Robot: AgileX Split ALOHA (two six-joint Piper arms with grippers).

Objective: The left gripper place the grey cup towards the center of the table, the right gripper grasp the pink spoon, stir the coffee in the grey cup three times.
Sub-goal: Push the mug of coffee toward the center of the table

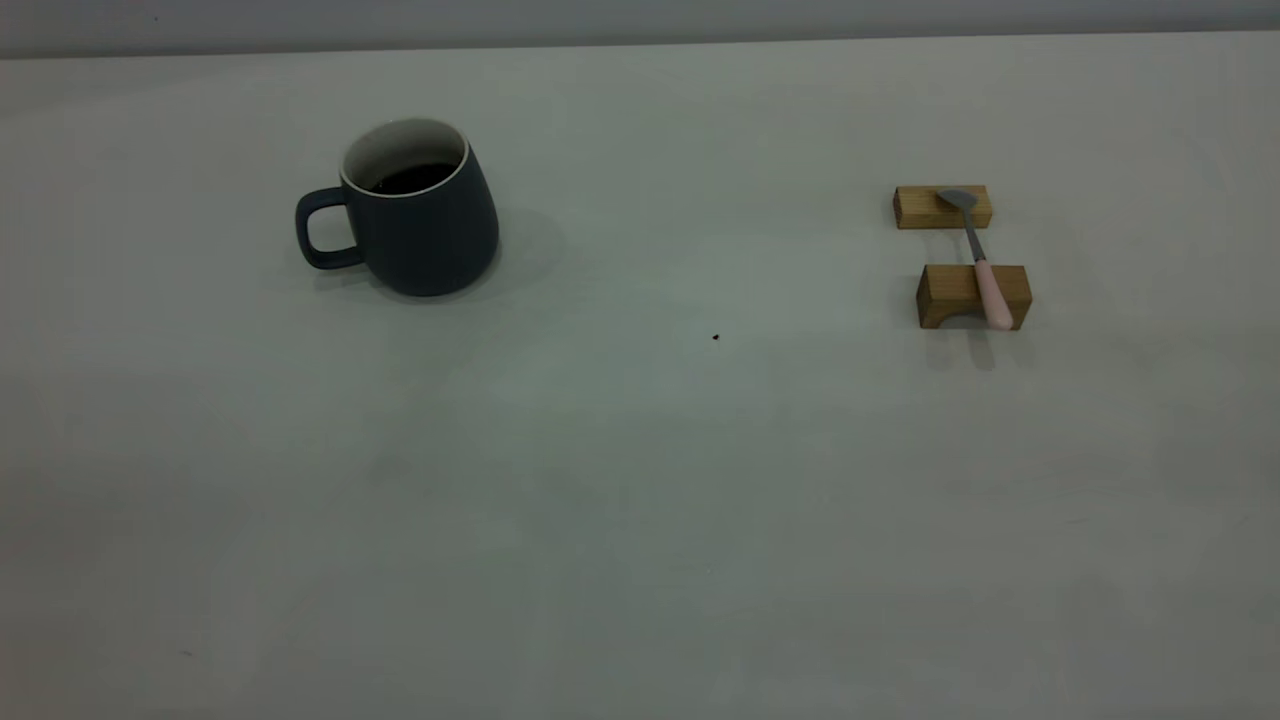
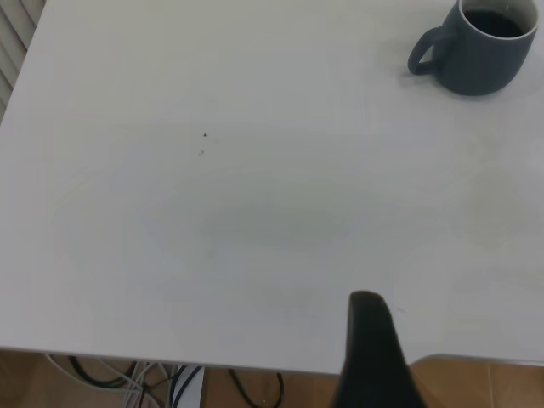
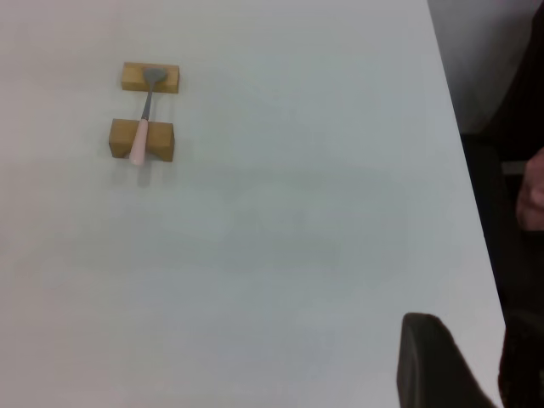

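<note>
Right now, operator, your left gripper (image 2: 374,357) shows only as one dark finger at the table's near edge in its wrist view, so you cannot tell whether it is open or shut; the grey cup (image 1: 412,210) stands well apart from it, upright on the left side of the table (image 1: 640,480), handle pointing outward to the left, with the coffee (image 1: 415,178) dark inside its white interior. Your right gripper (image 3: 442,365) shows as two dark fingers near the table's edge, part open, and the pink spoon (image 1: 980,258) lies far from it, bridged across two wooden blocks (image 1: 972,296), bowl on the far block, pink handle over the near one. Between cup and spoon you have bare pale surface with one tiny dark speck (image 1: 715,337). A person's hand (image 3: 533,191) shows beyond the table's edge in the right wrist view, and cables (image 2: 170,384) hang under the edge in the left one.
</note>
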